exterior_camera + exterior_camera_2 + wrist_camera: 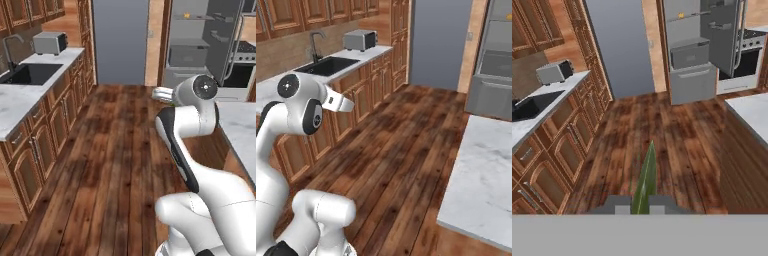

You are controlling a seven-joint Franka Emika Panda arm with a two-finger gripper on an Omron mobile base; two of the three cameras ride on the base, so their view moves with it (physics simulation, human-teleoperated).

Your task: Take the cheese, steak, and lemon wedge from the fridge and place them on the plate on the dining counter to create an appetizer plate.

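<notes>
Dark green lemon wedge (646, 180) | pinched between jaws (640, 205), tip pointing outward | jaws closed on it

**Even, flat rendered light; soft, low-res pics**

Bright, diffuse light in all 3 views, no clear single source. Shadows faint: wood floor (120, 165) has only darker patchy grain, no hard-edged cast shadows. White robot arm (190, 125) shaded smoothly w/ mild highlights, no blown glare. Marble counter (486, 175) reads pale, slightly washed. Fridge (697, 45) interior grey and dimmer than the room. Overall soft/pixelated, fine detail smeared, esp. far cabinets (286, 15). Hand view: green sliver (647, 180) close to lens looks blurry. No obvious edge distortion.
</notes>
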